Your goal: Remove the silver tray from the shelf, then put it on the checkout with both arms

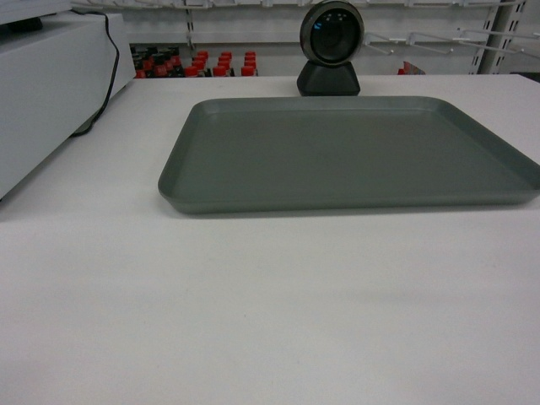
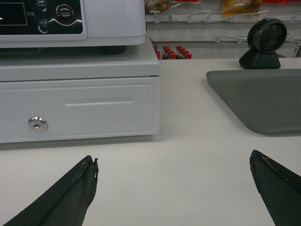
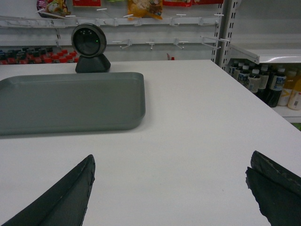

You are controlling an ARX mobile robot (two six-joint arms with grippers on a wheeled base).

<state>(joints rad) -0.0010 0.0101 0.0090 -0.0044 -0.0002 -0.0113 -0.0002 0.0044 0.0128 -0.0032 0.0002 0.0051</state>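
The silver tray (image 1: 346, 152) lies flat on the white checkout (image 1: 253, 312), toward its far side; nothing touches it. In the left wrist view the silver tray (image 2: 263, 99) is ahead and to the right of my left gripper (image 2: 174, 162), which is open over bare counter with nothing between its fingers. The right wrist view has the silver tray (image 3: 66, 101) ahead and to the left of my right gripper (image 3: 169, 162), open as well and holding nothing. Neither gripper shows in the head view. A white shelf (image 3: 268, 54) stands at the far right of the right wrist view.
A black round scanner on a stand (image 1: 331, 46) sits just behind the tray. A white cash register with a drawer (image 2: 80, 94) stands on the counter's left. Bottles (image 3: 263, 82) fill the shelf to the right; red-capped bottles (image 1: 198, 66) line the racks behind.
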